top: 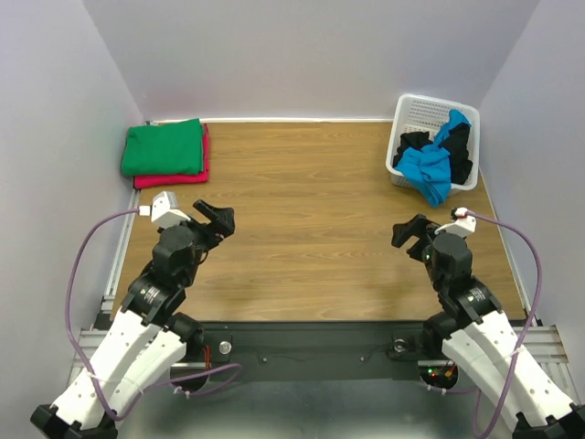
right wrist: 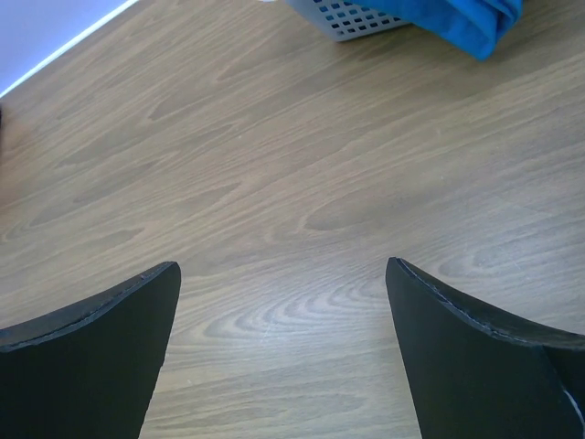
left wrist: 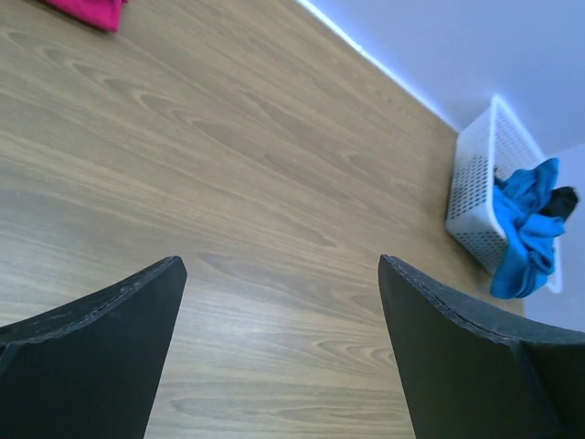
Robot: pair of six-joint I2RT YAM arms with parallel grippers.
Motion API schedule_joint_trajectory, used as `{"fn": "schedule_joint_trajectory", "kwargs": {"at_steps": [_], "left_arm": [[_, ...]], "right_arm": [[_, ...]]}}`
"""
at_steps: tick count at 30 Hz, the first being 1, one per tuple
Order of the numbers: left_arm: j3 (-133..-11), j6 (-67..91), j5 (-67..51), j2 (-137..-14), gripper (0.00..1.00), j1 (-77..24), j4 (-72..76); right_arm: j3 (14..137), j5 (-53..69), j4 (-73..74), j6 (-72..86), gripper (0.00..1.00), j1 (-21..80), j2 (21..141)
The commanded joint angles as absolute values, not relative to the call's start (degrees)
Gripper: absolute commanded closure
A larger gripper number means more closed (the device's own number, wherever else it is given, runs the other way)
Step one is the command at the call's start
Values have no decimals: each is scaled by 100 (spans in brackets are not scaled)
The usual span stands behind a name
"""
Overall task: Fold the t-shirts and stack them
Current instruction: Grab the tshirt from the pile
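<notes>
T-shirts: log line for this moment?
green t-shirt on red-pink t-shirt; turquoise t-shirt in basket; left end effector open; right end effector open

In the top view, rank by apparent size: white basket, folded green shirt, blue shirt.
Largest: white basket.
Next: green shirt.
Smallest: blue shirt, though it is crumpled and partly hidden.

Tool [right wrist: 282, 265] spread wide over table [right wrist: 274, 174], turquoise t-shirt [right wrist: 457, 18], basket [right wrist: 343, 16] corner

Plain green t-shirt [top: 164, 146]; plain red-pink t-shirt [top: 169, 181]; bright turquoise-blue t-shirt [top: 430, 174]; black t-shirts [top: 462, 144]; white lattice basket [top: 411, 105]; brown wood-grain table [top: 311, 229].
</notes>
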State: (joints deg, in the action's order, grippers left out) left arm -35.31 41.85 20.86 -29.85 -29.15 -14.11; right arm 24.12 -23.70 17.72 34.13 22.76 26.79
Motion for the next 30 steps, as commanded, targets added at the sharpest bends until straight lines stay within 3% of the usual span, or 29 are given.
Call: {"fn": "schedule_joint_trajectory", "kwargs": {"at_steps": [1, 11, 18, 23, 30], "left_arm": [[-3674, 4113, 2039, -3234, 1, -2936, -1240], [-3270, 4060, 1564, -2954, 1, -2936, -624], [-3313, 3964, 1099, -2664, 1, -2936, -396], [-3199, 4131, 1537, -2566, 1, -2936, -571], [-3199, 4210, 1661, -2663, 1, -2944, -624]], "right_arm": [[2295, -2364, 1345, 3348, 0, 2259, 2514], [2704, -2847, 1222, 3411, 0, 2250, 2609], [4565, -2988, 1370, 3069, 0, 2250, 4865], [6106, -3952, 2117, 3059, 0, 2233, 7043], [7478, -4525, 2338, 2479, 0, 1592, 8296]]}}
